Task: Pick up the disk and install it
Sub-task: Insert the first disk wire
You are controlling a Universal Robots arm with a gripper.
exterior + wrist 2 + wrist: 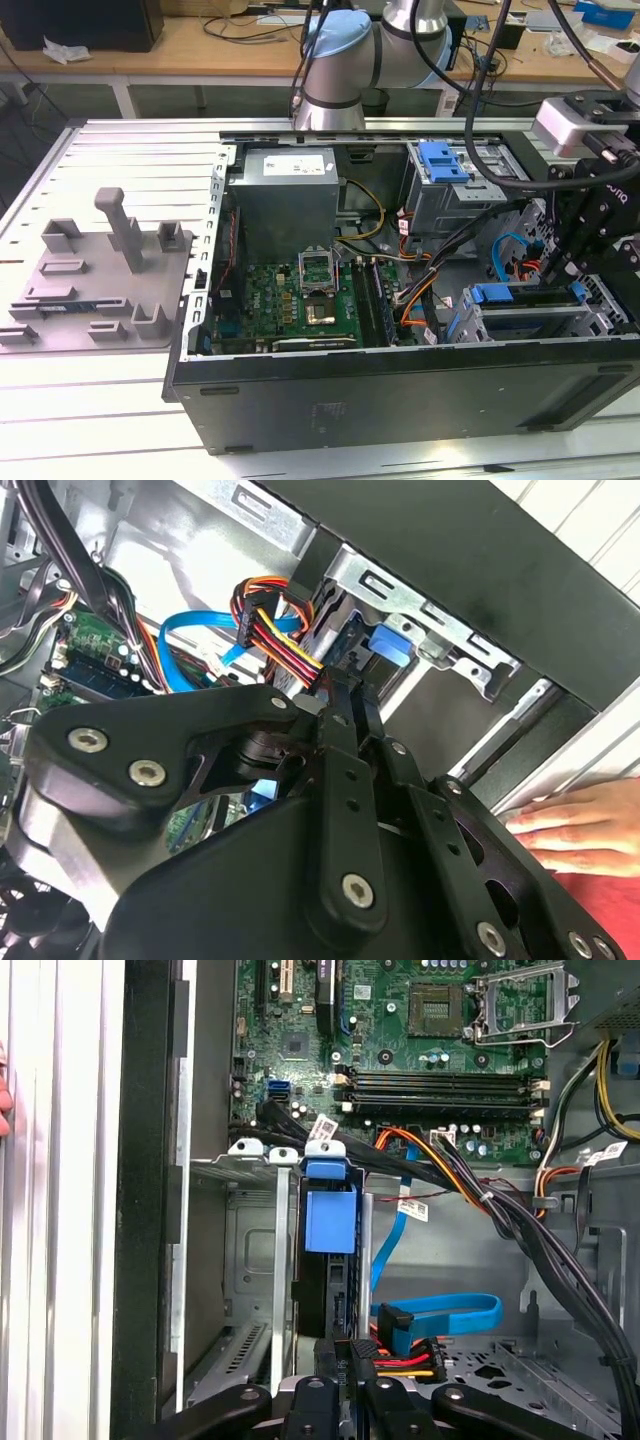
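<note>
One grey plastic fixture (100,275) with upright posts toward the tabletop's (90,430) edge at the exterior view's left. Beside it, an open computer case (400,380) with motherboard (300,295) exposed. Farther toward the exterior view's right, the gripper (560,262) lowered into the case over the drive cage (250,1260). Disk (329,1222) standing on edge in the cage slot, blue carrier showing. Gripper fingers (345,1360) closed on the cable connector at the disk's end. A person's hand (575,825) resting outside the case.
</note>
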